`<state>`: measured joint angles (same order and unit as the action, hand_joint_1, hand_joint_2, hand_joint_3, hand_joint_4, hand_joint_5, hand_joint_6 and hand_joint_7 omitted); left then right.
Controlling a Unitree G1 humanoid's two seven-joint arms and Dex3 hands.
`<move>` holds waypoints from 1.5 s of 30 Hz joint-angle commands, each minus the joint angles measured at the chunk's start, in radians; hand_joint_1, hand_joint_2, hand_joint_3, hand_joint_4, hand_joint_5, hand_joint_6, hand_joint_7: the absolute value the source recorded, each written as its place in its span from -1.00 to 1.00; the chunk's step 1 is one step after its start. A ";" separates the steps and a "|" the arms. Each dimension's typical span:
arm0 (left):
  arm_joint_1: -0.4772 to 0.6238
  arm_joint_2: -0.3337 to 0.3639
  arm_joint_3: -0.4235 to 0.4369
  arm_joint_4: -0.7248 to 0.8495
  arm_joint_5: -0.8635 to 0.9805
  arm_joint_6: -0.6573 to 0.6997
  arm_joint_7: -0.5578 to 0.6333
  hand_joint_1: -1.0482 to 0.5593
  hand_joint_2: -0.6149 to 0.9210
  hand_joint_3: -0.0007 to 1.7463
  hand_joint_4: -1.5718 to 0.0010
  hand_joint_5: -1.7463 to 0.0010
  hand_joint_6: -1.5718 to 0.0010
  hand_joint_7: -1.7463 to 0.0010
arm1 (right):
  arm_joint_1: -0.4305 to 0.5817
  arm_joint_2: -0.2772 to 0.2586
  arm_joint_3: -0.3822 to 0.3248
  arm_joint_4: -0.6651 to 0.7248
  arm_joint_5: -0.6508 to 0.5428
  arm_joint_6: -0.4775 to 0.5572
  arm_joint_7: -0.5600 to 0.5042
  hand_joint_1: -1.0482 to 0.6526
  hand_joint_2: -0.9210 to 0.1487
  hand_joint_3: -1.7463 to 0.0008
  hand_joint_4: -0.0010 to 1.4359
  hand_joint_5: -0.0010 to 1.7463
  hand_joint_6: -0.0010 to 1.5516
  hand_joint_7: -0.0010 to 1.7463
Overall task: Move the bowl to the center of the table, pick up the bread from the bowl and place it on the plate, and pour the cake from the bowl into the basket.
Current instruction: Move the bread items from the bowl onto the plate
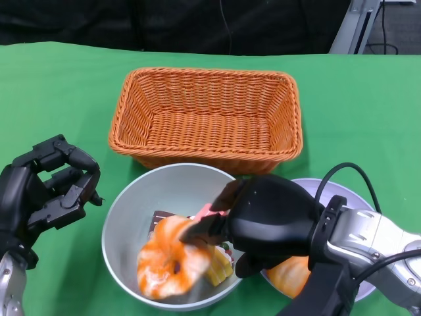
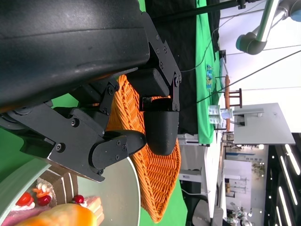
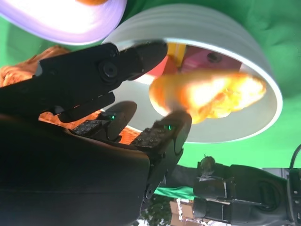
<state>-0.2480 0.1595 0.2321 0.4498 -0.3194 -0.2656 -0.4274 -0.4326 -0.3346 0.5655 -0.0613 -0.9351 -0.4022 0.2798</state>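
Observation:
The grey bowl stands just in front of the wicker basket. The glazed orange bread shows blurred over the bowl's near side. My right hand reaches into the bowl from the right and opens its thumb and fingers by the bread. A cake slice with yellow and pale layers lies beside the bread in the bowl. The lilac plate lies right of the bowl, mostly under my right forearm. My left hand hovers left of the bowl, fingers loosely bent and holding nothing.
An orange rounded item lies on the plate, partly hidden by my right wrist. Green cloth covers the table. The basket's near wall almost touches the bowl's far rim. A grey metal stand rises beyond the far right edge.

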 commanded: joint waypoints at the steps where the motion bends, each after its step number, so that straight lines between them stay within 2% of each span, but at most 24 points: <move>1: -0.003 0.016 0.006 -0.001 0.002 -0.004 -0.003 0.11 0.68 -0.11 0.01 -0.85 0.01 -0.44 | 0.026 0.012 -0.010 -0.034 0.021 0.033 0.010 -0.70 -0.93 0.98 -0.33 -1.00 -0.62 -1.00; 5: -0.005 0.018 0.005 0.008 0.000 -0.017 -0.016 0.09 0.69 -0.12 0.05 -0.87 0.03 -0.44 | 0.053 0.030 -0.020 -0.071 0.041 0.060 -0.001 -0.72 -0.96 0.98 -0.31 -0.99 -0.65 -1.00; 8: -0.009 0.022 0.002 0.020 0.015 -0.036 -0.016 0.07 0.69 -0.14 0.10 -0.93 0.04 -0.45 | 0.070 0.038 -0.024 -0.100 0.046 0.073 -0.009 -0.69 -0.95 0.99 -0.28 -0.98 -0.61 -0.98; 15: -0.009 0.023 0.004 0.020 0.041 -0.042 0.004 0.04 0.70 -0.17 0.09 -0.91 0.02 -0.43 | 0.084 0.055 -0.012 -0.160 0.014 0.128 0.023 -0.70 -0.97 0.99 -0.20 -0.96 -0.53 -0.96; 18: -0.012 0.025 0.006 0.030 0.046 -0.049 0.005 0.03 0.70 -0.18 0.10 -0.92 0.02 -0.44 | 0.099 0.107 0.024 -0.136 -0.055 0.191 -0.004 -0.77 -0.93 1.00 -0.14 -0.95 -0.49 -0.96; 20: -0.013 0.025 0.007 0.032 0.048 -0.052 0.005 0.02 0.69 -0.18 0.10 -0.92 0.02 -0.44 | 0.099 0.118 0.031 -0.129 -0.066 0.206 -0.005 -0.78 -0.92 1.00 -0.12 -0.95 -0.47 -0.97; 26: -0.003 0.017 0.005 0.012 0.041 -0.052 0.003 0.05 0.70 -0.15 0.16 -0.97 0.06 -0.48 | 0.041 0.192 0.087 -0.066 -0.146 0.324 0.100 -0.73 -0.99 0.96 -0.11 -0.96 -0.55 -1.00; 29: -0.005 0.013 0.006 0.006 0.026 -0.037 -0.005 0.03 0.70 -0.18 0.16 -0.96 0.07 -0.47 | 0.031 0.229 0.120 -0.049 -0.200 0.383 0.126 -0.74 -1.00 0.94 -0.03 -0.94 -0.55 -1.00; 34: -0.004 0.003 0.007 -0.005 0.027 -0.025 0.024 0.10 0.74 -0.21 0.07 -0.84 0.01 -0.40 | 0.020 0.257 0.147 -0.021 -0.239 0.440 0.151 -0.72 -1.00 0.95 0.01 -0.94 -0.52 -0.99; 39: -0.009 0.000 0.007 -0.006 0.036 -0.035 0.046 0.11 0.67 -0.08 0.05 -0.86 0.01 -0.45 | 0.014 0.288 0.159 0.011 -0.244 0.499 0.175 -0.66 -1.00 0.94 -0.01 -0.96 -0.55 -0.99; 45: -0.010 -0.002 0.012 -0.005 0.028 -0.031 0.051 0.12 0.65 -0.05 0.04 -0.83 0.02 -0.44 | -0.008 0.312 0.193 0.063 -0.284 0.537 0.166 -0.69 -1.00 0.90 0.00 -0.96 -0.61 -1.00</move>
<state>-0.2541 0.1496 0.2333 0.4504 -0.2886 -0.2953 -0.3933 -0.4210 -0.0277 0.7480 -0.0128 -1.1991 0.1244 0.4437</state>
